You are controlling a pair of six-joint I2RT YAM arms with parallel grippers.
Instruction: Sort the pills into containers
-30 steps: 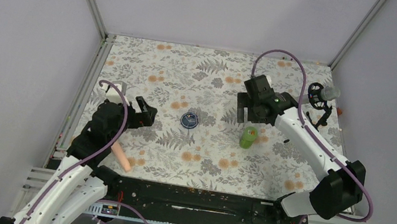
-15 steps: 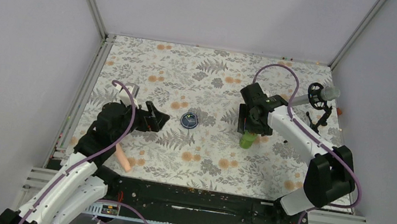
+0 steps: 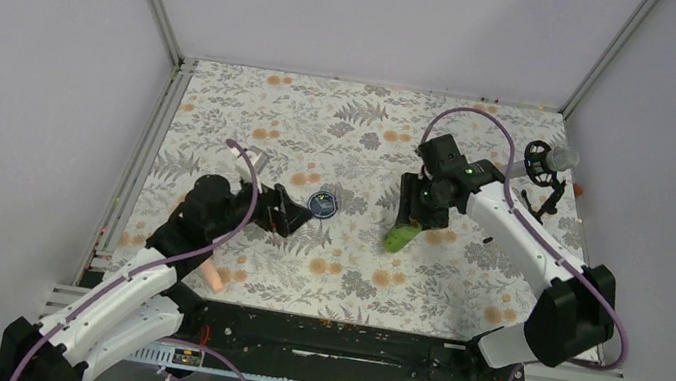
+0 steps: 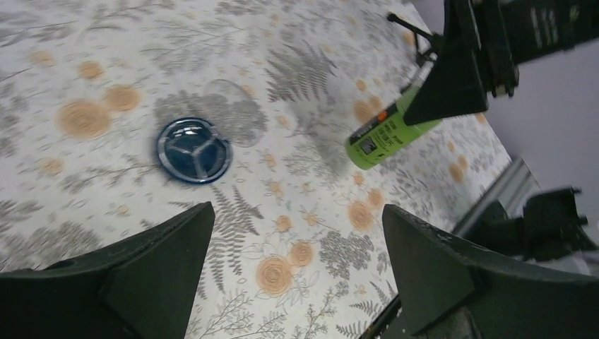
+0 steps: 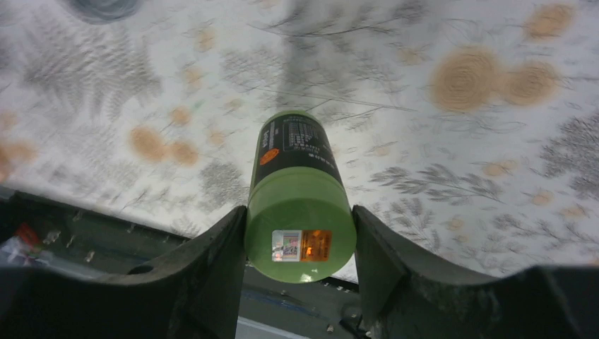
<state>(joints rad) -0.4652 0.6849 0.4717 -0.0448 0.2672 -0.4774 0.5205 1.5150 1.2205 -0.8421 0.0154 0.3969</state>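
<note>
Movement on both sides over the last second, so here's the rundown. Far left, the peach-pink rod (image 3: 213, 278) lies on the floral cloth (image 3: 254, 117) where it was, half hidden under the left arm, and nobody's bothering with it. The left gripper (image 3: 285, 215) has slid across from the left side and now sits just beside the blue jar (image 3: 323, 204), jaws spread wide with nothing between them. In the left wrist view the jar is ahead and off to the left, flat on the cloth. Further right is the bigger change: the green bottle (image 3: 400, 235) was standing upright by itself, then the right gripper (image 3: 415, 210) came down over it and clamped on. Now the bottle is tipped over at a steep slant, one end pointing toward the near-left, pinched between both fingers in the right wrist view. Can't tell if its low end touches the cloth. My guess is that both containers are being picked up or opened first and the sorting hasn't really started. I can't make out any loose pills either.
</note>
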